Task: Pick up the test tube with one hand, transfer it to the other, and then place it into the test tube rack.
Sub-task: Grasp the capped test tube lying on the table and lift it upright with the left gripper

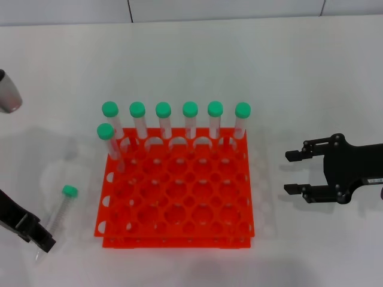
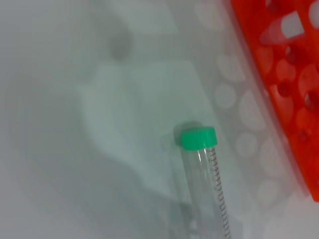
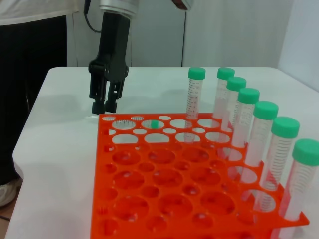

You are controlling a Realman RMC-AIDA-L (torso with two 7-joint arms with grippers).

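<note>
- Tube [image 1: 60, 211] lies on table [image 1: 299, 72] left of rack [image 1: 177, 191], green cap pointing away from robot, clear tip toward near edge.
- Left gripper [image 1: 37, 240] low at tube's tip end; fingers look part open in right wrist view [image 3: 103, 102], not closed around the tip.
- Left wrist view: tube [image 2: 205, 174] on table, rack [image 2: 284, 84] corner beside it.
- Right gripper [image 1: 294, 172] right of rack, fingers apart, holding nothing.
- Seven other tubes [image 1: 190, 119] stand in rack's far rows.
</note>
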